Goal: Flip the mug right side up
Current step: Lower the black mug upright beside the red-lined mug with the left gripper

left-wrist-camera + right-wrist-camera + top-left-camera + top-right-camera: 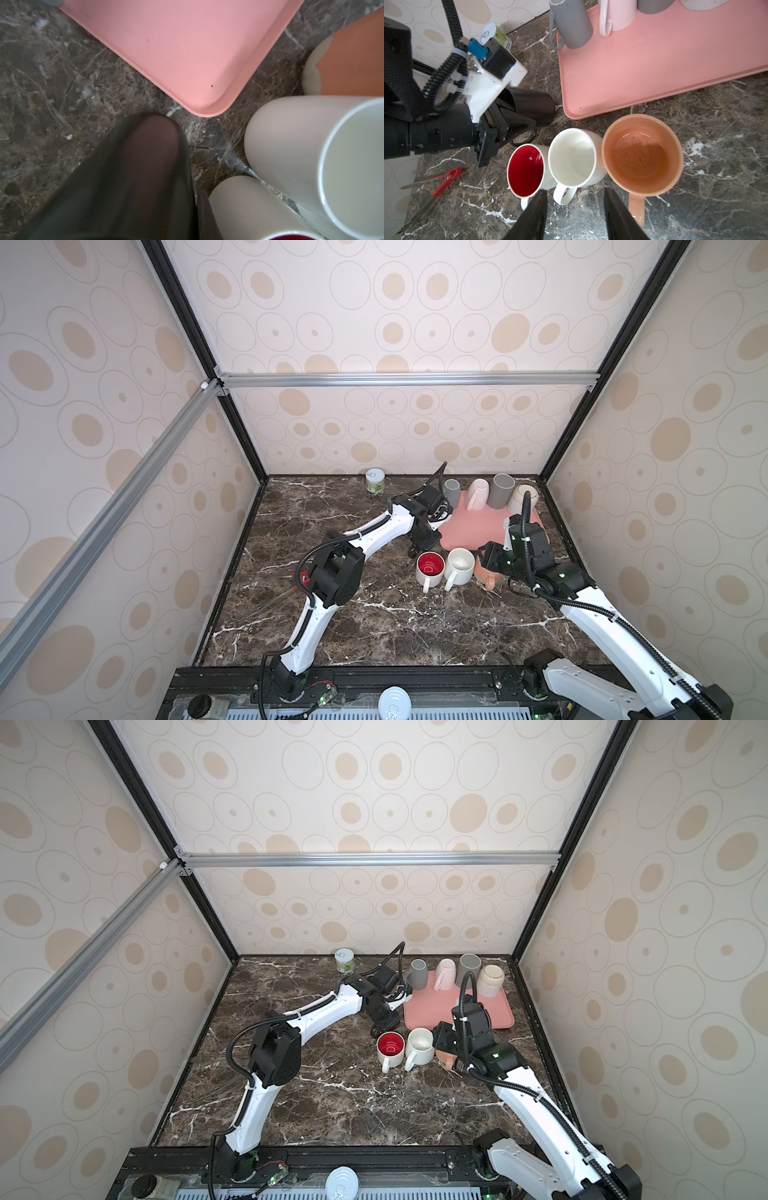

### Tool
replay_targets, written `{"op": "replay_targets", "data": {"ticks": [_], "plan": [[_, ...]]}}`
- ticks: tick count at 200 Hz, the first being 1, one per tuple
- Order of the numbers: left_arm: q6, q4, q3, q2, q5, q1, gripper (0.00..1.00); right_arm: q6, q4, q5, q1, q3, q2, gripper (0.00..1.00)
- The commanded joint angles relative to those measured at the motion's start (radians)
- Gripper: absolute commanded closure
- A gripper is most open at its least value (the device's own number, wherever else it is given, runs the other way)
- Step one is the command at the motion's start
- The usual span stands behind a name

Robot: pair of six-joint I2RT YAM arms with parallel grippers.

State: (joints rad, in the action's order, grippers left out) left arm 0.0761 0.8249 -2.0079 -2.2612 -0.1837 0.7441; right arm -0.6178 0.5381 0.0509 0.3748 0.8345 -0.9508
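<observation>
The left gripper is clamped shut; the right gripper hovers parted.

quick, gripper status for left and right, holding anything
left gripper: closed on the black mug
right gripper: open, holding nothing

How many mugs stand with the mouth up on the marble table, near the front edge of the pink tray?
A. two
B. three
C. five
B: the right wrist view shows the red-lined mug, the white mug and the orange mug, all open upward.
</observation>
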Motion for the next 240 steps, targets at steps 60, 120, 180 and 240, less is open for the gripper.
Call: {"op": "replay_targets", "data": {"ticks": [60, 120, 180, 240], "plan": [[0.055, 0.073, -0.119, -0.004, 0.095, 0.034, 0.80, -0.018, -0.018, 0.003, -0.022, -0.030, 0.007, 0.52], [0.054, 0.098, -0.168, -0.004, 0.105, 0.044, 0.67, -0.016, -0.026, -0.010, -0.028, -0.031, 0.000, 0.52], [0.060, 0.117, -0.228, 0.012, 0.124, 0.043, 0.63, -0.012, -0.016, -0.017, -0.035, -0.028, 0.003, 0.52], [0.067, 0.115, -0.248, 0.028, 0.161, 0.044, 0.61, -0.013, 0.002, -0.017, -0.037, -0.030, 0.019, 0.52]]}}
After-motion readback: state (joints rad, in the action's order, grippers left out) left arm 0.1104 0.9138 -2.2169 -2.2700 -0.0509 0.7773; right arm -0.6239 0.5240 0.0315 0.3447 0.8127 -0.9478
